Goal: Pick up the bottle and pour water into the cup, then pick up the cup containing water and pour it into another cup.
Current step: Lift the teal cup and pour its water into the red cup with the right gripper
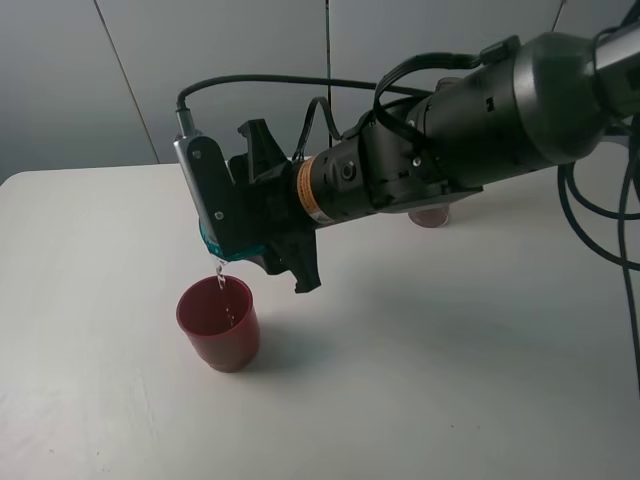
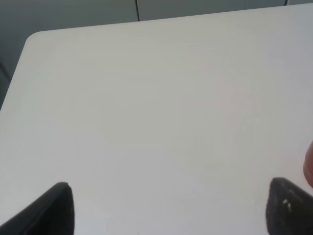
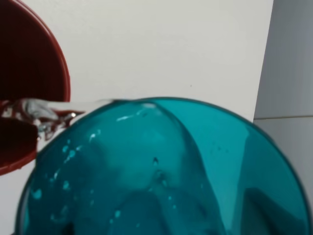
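My right gripper (image 1: 228,215) is shut on the teal cup (image 1: 245,251), reaching across to the left side of the table. The cup is tipped steeply over the dark red cup (image 1: 218,322), and a thin stream of water (image 1: 220,272) falls from its rim into the red cup. In the right wrist view the teal cup (image 3: 161,171) fills the frame, with water (image 3: 34,110) running off its lip toward the red cup (image 3: 29,73). Only the brownish base of the bottle (image 1: 432,215) shows, behind the right arm. My left gripper (image 2: 168,210) is open above bare table.
The white table (image 1: 450,380) ends at a grey wall at the back. The right arm's black cables (image 1: 600,220) hang at the far right. A sliver of the red cup (image 2: 309,164) shows at the edge of the left wrist view.
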`<action>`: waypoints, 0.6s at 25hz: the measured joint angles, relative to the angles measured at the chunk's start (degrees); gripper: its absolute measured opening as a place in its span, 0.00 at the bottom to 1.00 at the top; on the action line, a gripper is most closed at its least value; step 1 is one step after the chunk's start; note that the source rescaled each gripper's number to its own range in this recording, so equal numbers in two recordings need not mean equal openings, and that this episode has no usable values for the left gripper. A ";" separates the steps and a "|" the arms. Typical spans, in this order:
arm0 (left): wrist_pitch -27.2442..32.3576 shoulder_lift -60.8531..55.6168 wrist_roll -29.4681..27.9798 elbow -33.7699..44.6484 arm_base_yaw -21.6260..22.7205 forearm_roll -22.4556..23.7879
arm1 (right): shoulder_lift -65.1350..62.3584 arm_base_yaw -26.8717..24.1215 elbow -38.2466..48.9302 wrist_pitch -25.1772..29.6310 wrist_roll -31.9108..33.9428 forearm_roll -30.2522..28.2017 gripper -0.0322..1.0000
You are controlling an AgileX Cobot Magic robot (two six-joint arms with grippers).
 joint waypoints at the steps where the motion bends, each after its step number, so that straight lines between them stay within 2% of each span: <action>1: 0.00 0.00 0.00 0.00 0.00 0.00 | 0.00 0.02 0.00 0.00 -0.34 0.00 0.11; 15: 0.00 0.00 0.00 0.00 0.00 0.00 | 0.00 0.26 -1.75 0.00 -1.78 0.00 0.11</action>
